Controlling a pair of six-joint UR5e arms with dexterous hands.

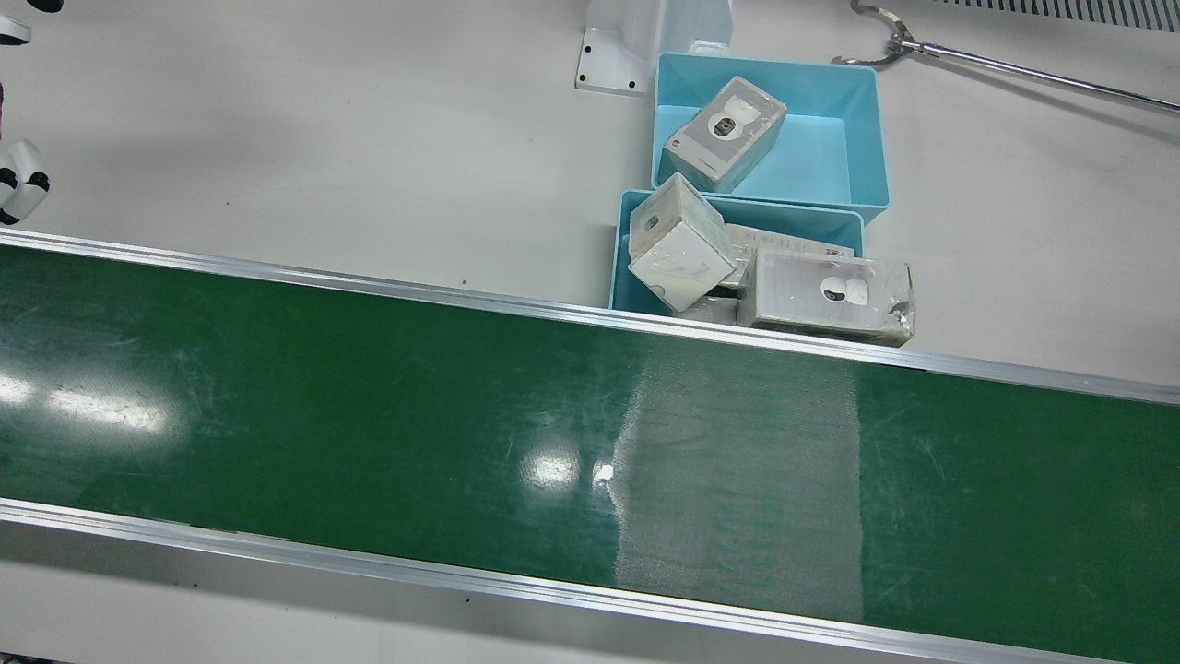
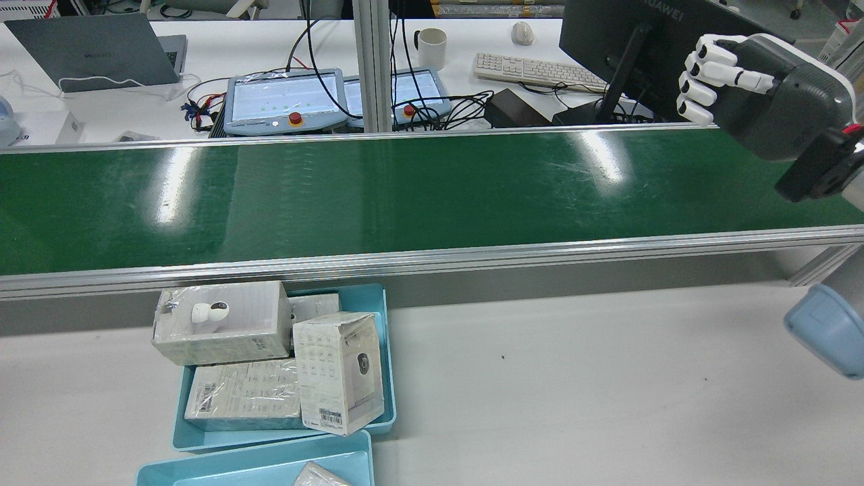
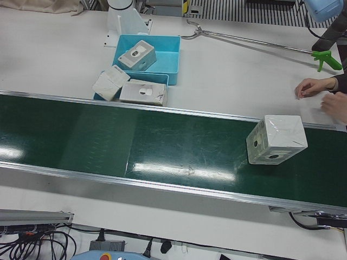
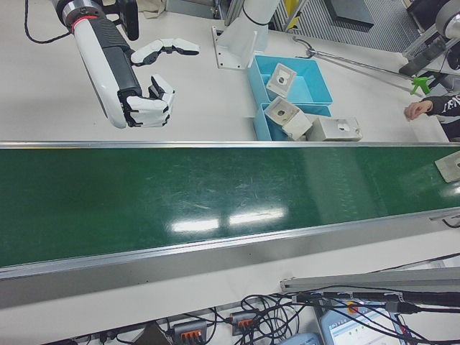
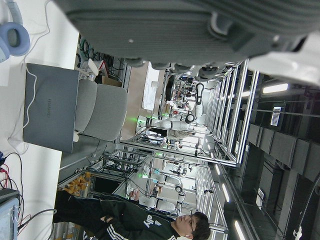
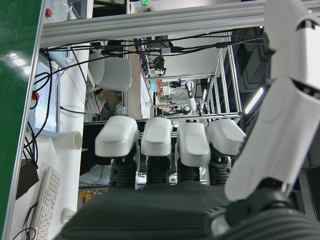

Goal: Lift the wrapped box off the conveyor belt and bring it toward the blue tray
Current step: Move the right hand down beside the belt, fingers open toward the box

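Observation:
The wrapped box (image 3: 276,140), a white cube in clear film, lies on the green conveyor belt (image 3: 162,146) near its right end in the left-front view. It shows only partly at the right edge of the right-front view (image 4: 450,167). My right hand (image 4: 140,100) hovers over the white table beside the belt's other end, far from the box. Its fingers are half curled, its thumb is spread, and it holds nothing; it also shows in the rear view (image 2: 742,74). My left hand (image 5: 190,25) shows only as a dark palm in its own view. Two blue trays (image 1: 862,129) stand beside the belt.
Several wrapped boxes (image 1: 834,297) fill the nearer tray (image 1: 622,249), one hanging over its rim; another box (image 1: 728,131) lies in the farther tray. A long grabber tool (image 3: 255,40) lies on the table. A person's hands (image 3: 317,89) rest by the belt's end.

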